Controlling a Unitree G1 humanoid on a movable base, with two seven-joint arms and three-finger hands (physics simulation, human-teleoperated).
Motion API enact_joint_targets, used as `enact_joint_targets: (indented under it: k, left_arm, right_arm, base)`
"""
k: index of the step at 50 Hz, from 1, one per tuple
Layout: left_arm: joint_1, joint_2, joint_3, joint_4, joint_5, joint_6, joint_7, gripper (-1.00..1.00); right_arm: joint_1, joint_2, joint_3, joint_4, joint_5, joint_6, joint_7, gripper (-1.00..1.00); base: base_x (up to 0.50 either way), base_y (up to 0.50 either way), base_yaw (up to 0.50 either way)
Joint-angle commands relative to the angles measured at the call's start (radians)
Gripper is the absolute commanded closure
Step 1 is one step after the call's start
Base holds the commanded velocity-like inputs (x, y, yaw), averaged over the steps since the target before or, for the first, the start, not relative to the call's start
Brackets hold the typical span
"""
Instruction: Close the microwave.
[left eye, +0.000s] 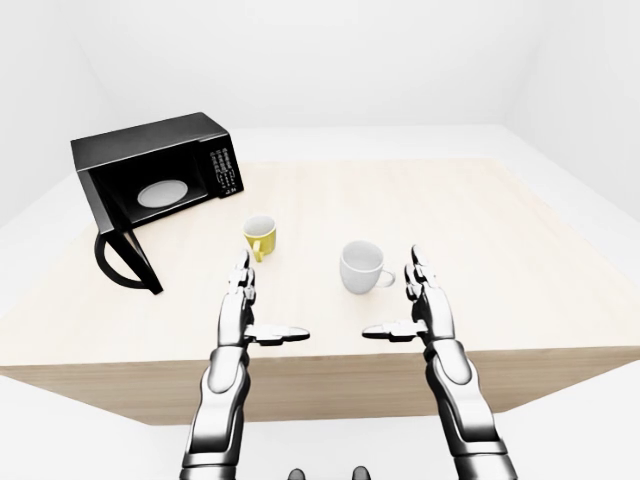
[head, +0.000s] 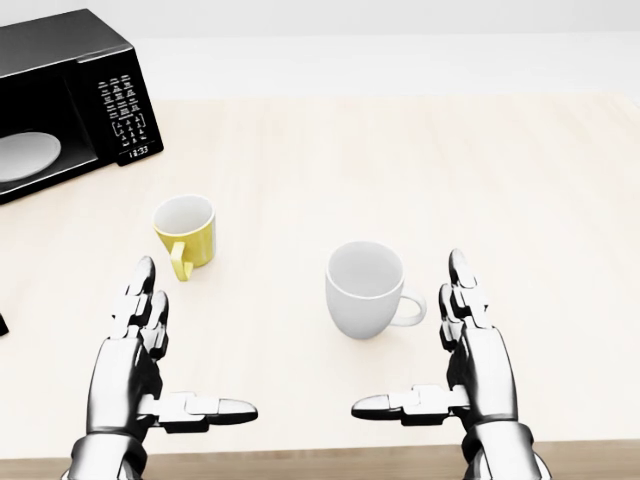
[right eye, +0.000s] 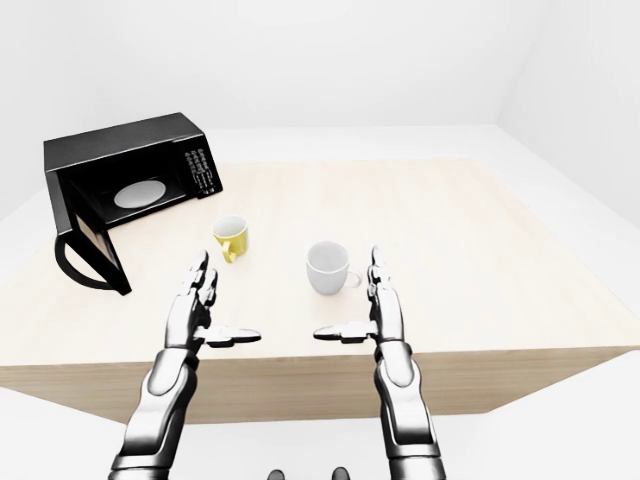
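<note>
A black microwave (left eye: 160, 165) stands at the table's upper left in the left-eye view, its cavity showing a white turntable plate (left eye: 161, 192). Its door (left eye: 128, 258) hangs open, swung out toward the lower left. Both hands hover over the table's near edge, well to the right of and below the microwave. My left hand (left eye: 262, 305) is open, fingers straight, thumb pointing inward. The right hand (left eye: 398, 302) mirrors it, also open and holding nothing.
A yellow mug (left eye: 261, 237) sits just above the left hand, and a white mug (left eye: 361, 266) sits between the hands, nearer the right one. The light wooden table (left eye: 500, 230) stretches far to the right. White floor and walls surround it.
</note>
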Motion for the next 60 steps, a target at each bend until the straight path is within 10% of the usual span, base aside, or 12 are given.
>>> enact_joint_targets:
  k: [1,20,22,23,33,52,60]
  left_arm:
    - [0.002,0.011,0.02,0.003,-0.006,-0.004,-0.021,-1.0]
    - [0.003,0.009,0.013,0.006,0.003,-0.005,-0.02,-1.0]
    - [0.014,0.004,0.01,-0.03,-0.015,0.028,-0.03,-1.0]
    - [0.073,0.0,-0.011,-0.209,0.01,0.089,-0.013,-1.0]
    - [0.251,-0.004,-0.011,-0.722,0.007,0.089,-0.039,-1.0]
    - [0.374,-0.029,0.008,-1.05,0.004,0.089,-0.056,-1.0]
    - [0.459,0.077,0.017,-1.05,-0.105,0.089,0.05,-1.0]
  right_arm:
    - [0.002,-0.012,-0.021,0.0,0.004,0.001,0.025,-1.0]
    - [0.004,-0.008,-0.011,0.004,-0.016,-0.001,0.014,-1.0]
    - [0.025,-0.005,-0.002,-0.056,-0.026,0.027,0.012,-1.0]
    - [0.068,-0.002,0.013,-0.181,-0.043,0.085,0.005,-1.0]
    - [0.207,0.005,0.054,-0.628,-0.106,0.088,0.003,-1.0]
    - [0.314,-0.005,0.107,-0.993,-0.171,0.088,-0.016,-1.0]
    - [0.353,0.025,0.112,-1.05,-0.213,0.088,0.001,-1.0]
  base:
    - [0.0,0.0,0.0]
    - [0.0,0.0,0.0]
    - [0.0,0.0,0.0]
    - [0.0,0.0,0.0]
    - [0.0,0.0,0.0]
    - [0.0,0.0,0.0]
    - [0.0,0.0,0.0]
